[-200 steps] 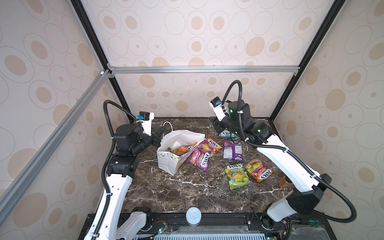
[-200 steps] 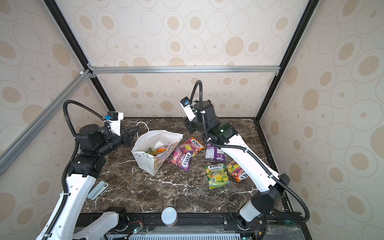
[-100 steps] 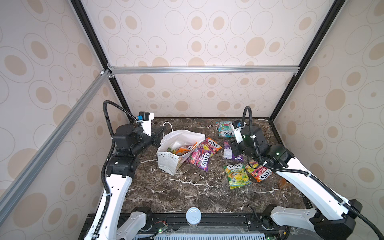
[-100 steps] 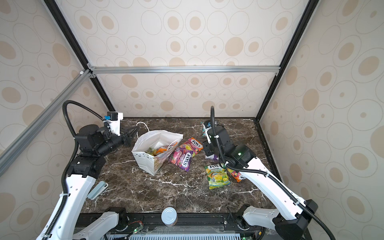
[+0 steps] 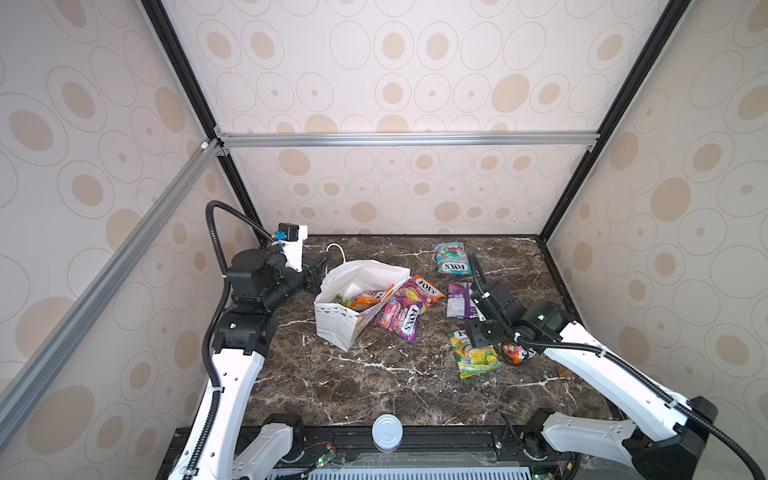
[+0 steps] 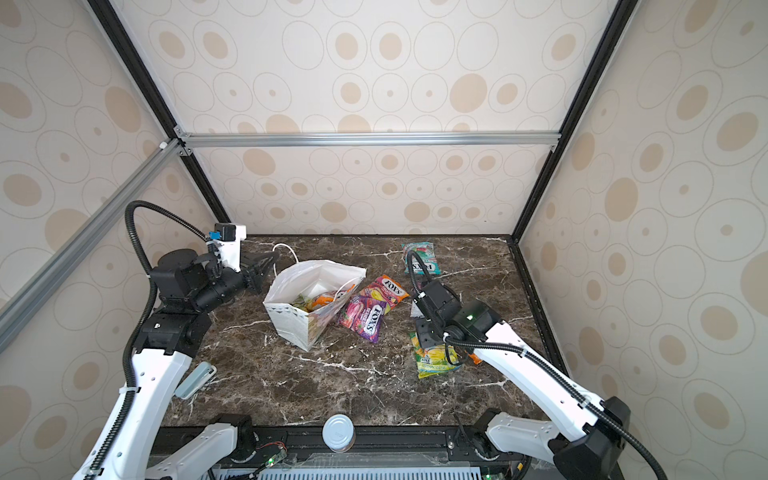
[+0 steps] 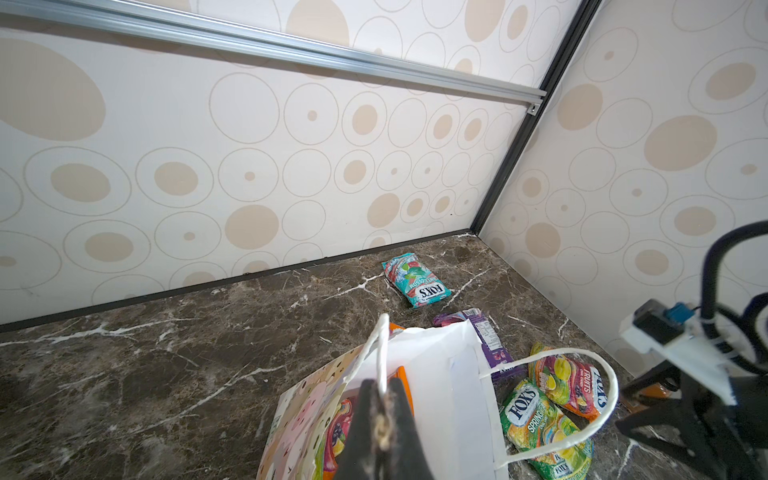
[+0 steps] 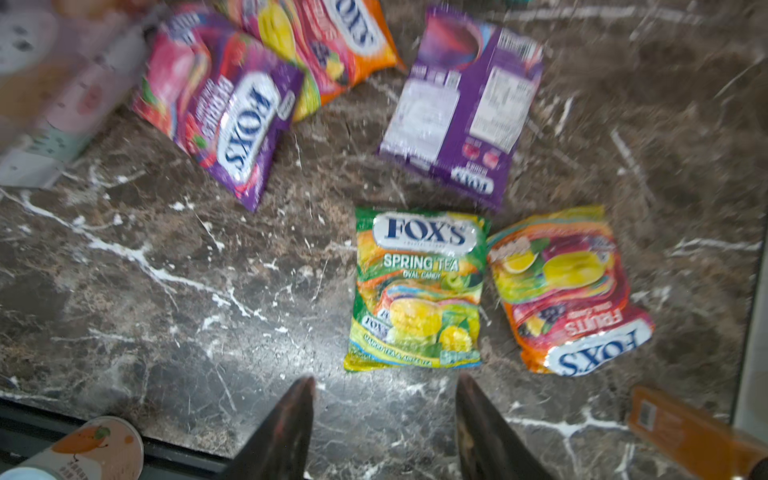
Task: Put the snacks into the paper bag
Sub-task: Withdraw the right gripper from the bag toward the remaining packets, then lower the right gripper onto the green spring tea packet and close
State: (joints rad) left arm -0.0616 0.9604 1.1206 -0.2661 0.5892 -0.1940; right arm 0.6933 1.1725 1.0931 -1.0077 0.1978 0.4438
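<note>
A white-lidded round can (image 5: 387,432) is placed at the front of the dark marble tabletop (image 5: 332,386); an orange-brown box (image 8: 690,432) is laid on it.

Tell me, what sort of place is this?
Most likely a robot test booth: papered panels in a metal frame enclose a marble-look tabletop, a left arm and a right arm are mounted at its front edge, and candy packets and a paper bag are set out as props.

The paper bag (image 5: 337,328) stands left of centre on the table (image 5: 332,386), one packet (image 5: 368,300) inside and two overlapping packets (image 5: 401,318) just right of it. Right of those lies a lone packet (image 5: 458,299), with a pair of packets (image 5: 476,359) before it and a far packet (image 5: 451,258) behind.
</note>
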